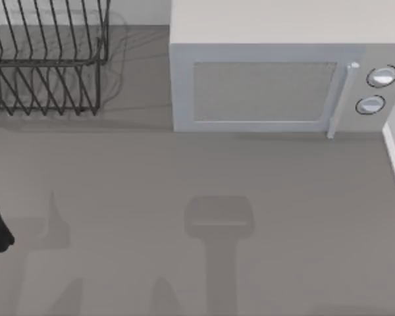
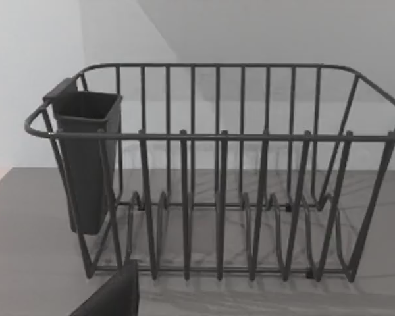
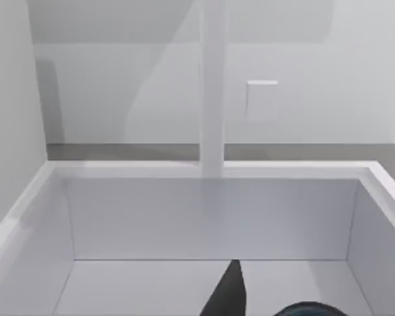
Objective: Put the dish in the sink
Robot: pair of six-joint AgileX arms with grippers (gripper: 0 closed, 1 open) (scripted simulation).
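Hanging over the sink (image 3: 210, 170), the right gripper (image 3: 234, 296) has the white basin beneath and ahead of its jaws. A dark curved sliver (image 3: 311, 309) just beside them is probably the dish's edge. I cannot tell how far those jaws are open or whether they grip it. Letting go from this height could make the dish bounce, flip or crack, and a tilted release might catch the basin wall. The upright white post (image 3: 212, 85) beyond the jaws could be struck by a forward move. The left gripper (image 2: 112, 296) idles facing the rack (image 2: 217, 137), its jaw state unclear too.
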